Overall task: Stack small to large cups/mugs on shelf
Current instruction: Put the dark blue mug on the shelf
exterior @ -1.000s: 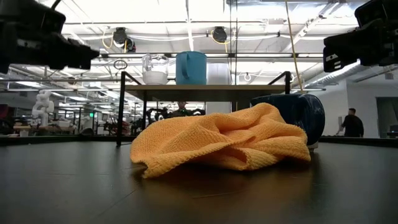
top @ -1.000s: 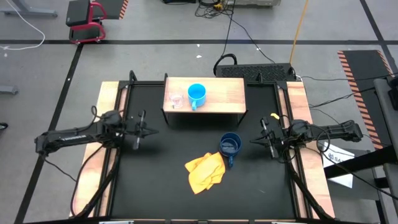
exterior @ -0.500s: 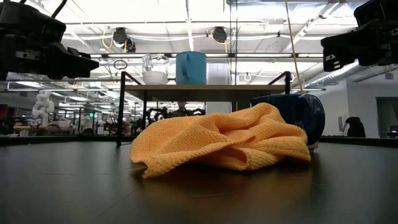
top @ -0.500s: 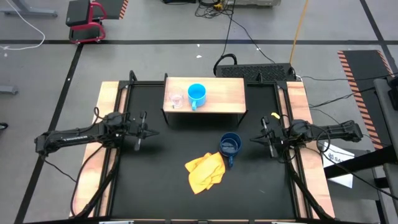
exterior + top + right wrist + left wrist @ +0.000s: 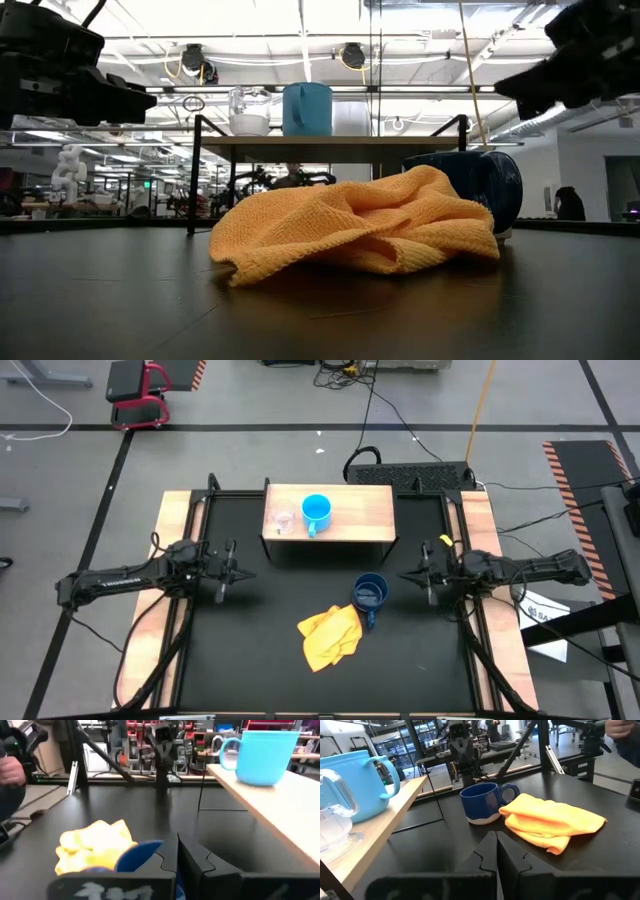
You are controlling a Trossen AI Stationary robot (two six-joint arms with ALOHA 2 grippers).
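Observation:
The shelf (image 5: 355, 510) stands at the table's far middle. On its top stand the small clear glass cup (image 5: 283, 521) and, right of it, the light blue mug (image 5: 316, 512). The dark blue mug (image 5: 371, 593) stands upright on the black table in front of the shelf, its handle toward the near edge. My left gripper (image 5: 245, 571) hovers shut and empty left of the shelf's front. My right gripper (image 5: 402, 576) hovers shut and empty just right of the dark blue mug (image 5: 137, 855), pointing at it.
A crumpled yellow cloth (image 5: 330, 635) lies on the table against the dark blue mug's near left side. Light wooden side rails (image 5: 177, 530) (image 5: 478, 520) flank the black table. The shelf top is bare right of the light blue mug. A person (image 5: 568, 205) stands far behind.
My right gripper has swung a little toward the table's middle and turned somewhat, staying shut. My left gripper has sunk slightly. The cups, cloth and shelf have stayed where they were.

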